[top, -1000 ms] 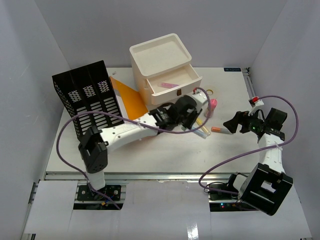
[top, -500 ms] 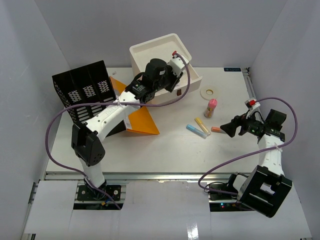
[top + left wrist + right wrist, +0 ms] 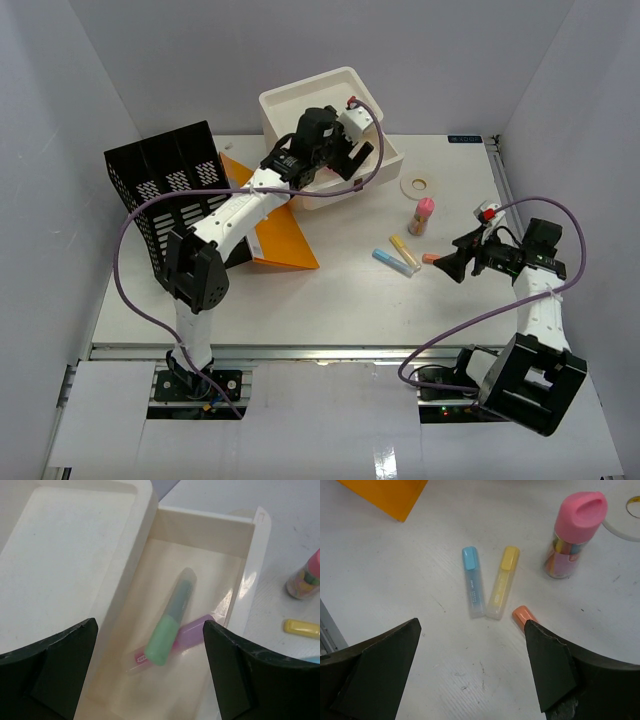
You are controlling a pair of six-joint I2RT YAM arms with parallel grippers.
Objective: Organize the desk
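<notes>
White walls close in a white desk (image 3: 330, 300) that spans the whole floor of the booth, with its metal rail along the near edge where both arms are bolted. At the back of it stands a cream drawer box (image 3: 295, 105) with its top drawer (image 3: 252, 545) pulled open. The left fingers (image 3: 345, 162) hang over that drawer, spread wide with nothing between them. Inside the drawer a green highlighter (image 3: 172, 625) lies slanted across a pink one (image 3: 194, 630); the pink piece is half covered, so it is probably a highlighter too, though I cannot be sure. Left of the box a black mesh file rack (image 3: 175, 195) stands upright, and an orange folder (image 3: 275, 235) leans at a slant beside it, partly under the left arm. On the right half, the right fingers (image 3: 447, 264) are also spread wide and hold nothing, hovering to the right of a blue highlighter (image 3: 472, 582) and a yellow highlighter (image 3: 502, 582) that lie side by side. An orange highlighter (image 3: 522, 616) sits just beside them, a pink-capped bottle (image 3: 572, 535) stands upright near, and a tape roll (image 3: 418, 185) lies beyond it
</notes>
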